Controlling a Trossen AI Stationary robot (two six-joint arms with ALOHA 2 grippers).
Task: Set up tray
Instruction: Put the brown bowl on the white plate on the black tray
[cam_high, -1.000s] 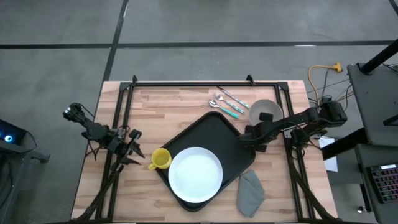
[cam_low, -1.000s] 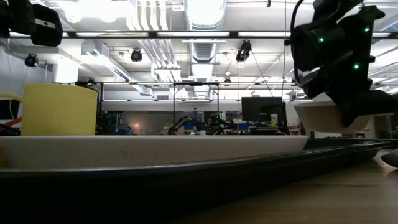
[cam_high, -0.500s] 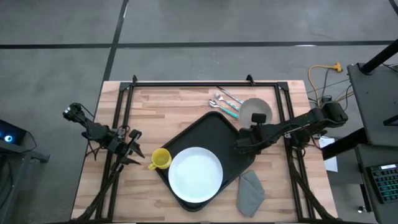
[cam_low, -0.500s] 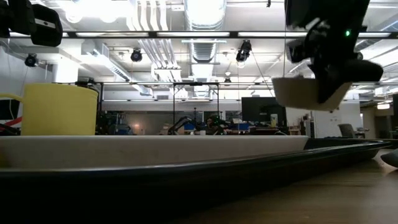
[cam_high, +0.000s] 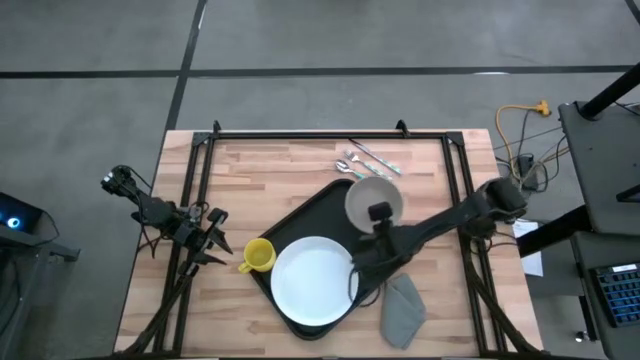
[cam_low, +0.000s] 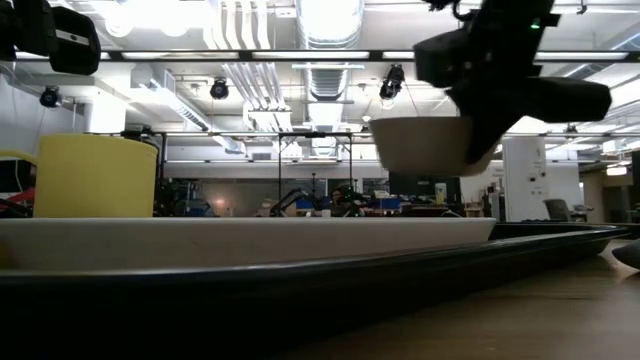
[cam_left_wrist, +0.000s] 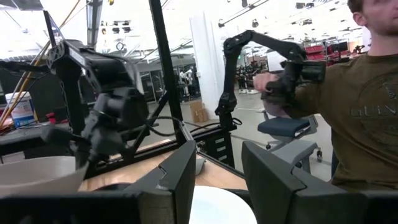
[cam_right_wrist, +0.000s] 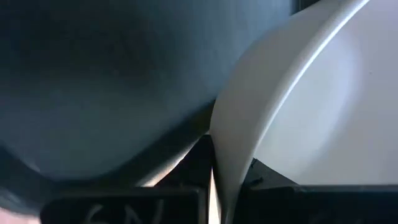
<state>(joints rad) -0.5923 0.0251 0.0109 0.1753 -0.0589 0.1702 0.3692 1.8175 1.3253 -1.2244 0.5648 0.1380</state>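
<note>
The black tray (cam_high: 345, 205) lies slantwise mid-table with the round white plate (cam_high: 315, 280) on its near half. A pale bowl (cam_high: 372, 197) hangs in the air over the tray's far right part, held by my right gripper (cam_high: 379, 213), which is shut on it. In the low view the bowl (cam_low: 420, 146) is upright and clear above the tray (cam_low: 400, 262). A yellow cup (cam_high: 258, 255) stands on the tray's left corner. My left gripper (cam_left_wrist: 217, 180) waits open at the table's left edge. My right gripper pinches the bowl's rim (cam_right_wrist: 217, 168) on the side toward the table's near edge, one finger inside the bowl and one outside. The fingers come from the right, slanting down. The bowl is lifted clear and upright over the tray.
Cutlery with teal handles (cam_high: 365, 163) lies on the table beyond the tray's far corner. A grey cloth (cam_high: 403, 305) lies near the tray's right near edge. A black frame (cam_high: 300, 133) runs along the table's edges. A person in a brown shirt (cam_left_wrist: 360, 106) sits beyond the table.
My right gripper has carried the bowl from the table's right far area toward the left and a little nearer, out over the tray. In the low view the bowl has also risen, staying upright.
</note>
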